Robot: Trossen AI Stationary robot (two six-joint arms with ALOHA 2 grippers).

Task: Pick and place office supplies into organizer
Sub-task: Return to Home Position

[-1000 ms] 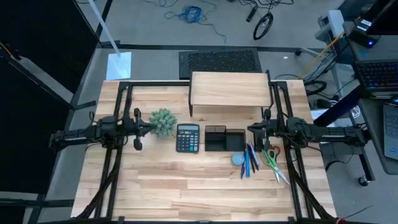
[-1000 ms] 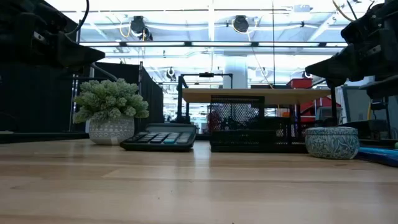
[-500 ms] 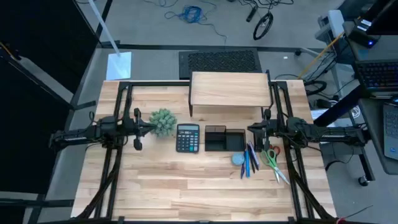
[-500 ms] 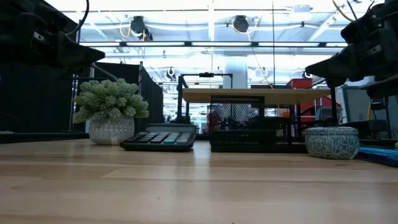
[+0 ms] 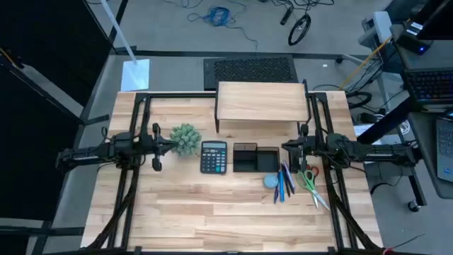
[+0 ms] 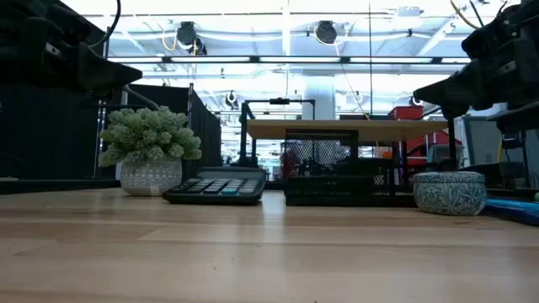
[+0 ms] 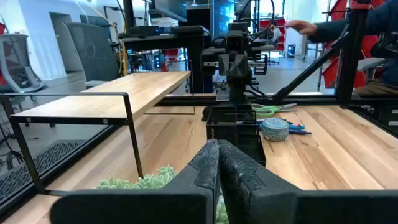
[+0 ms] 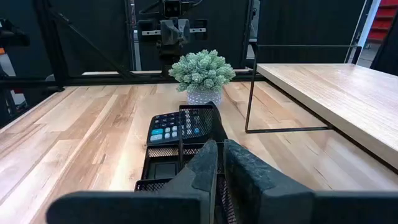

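Hovering with fingers pressed together, left gripper point(image 5: 172, 146) is at 9 o'clock of the plant point(image 5: 186, 138), right gripper point(image 5: 285, 147) at 3 o'clock of the organizer point(image 5: 267, 159); pens point(image 5: 283, 184), scissors point(image 5: 310, 183) and disc point(image 5: 271, 181) lie at its 5 o'clock.

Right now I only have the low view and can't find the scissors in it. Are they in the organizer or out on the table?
Observer: Out on the table. The scissors lie to the right of the organizer, apart from it.
Operator: And the pens? I only see a blue sliver at the edge.
Observer: The pens lie bunched on the wood between the blue-grey disc and the scissors.
Operator: Is either gripper carrying something?
Observer: No. The left gripper, by the plant, and the right gripper, by the organizer's right end, are both shut and empty.
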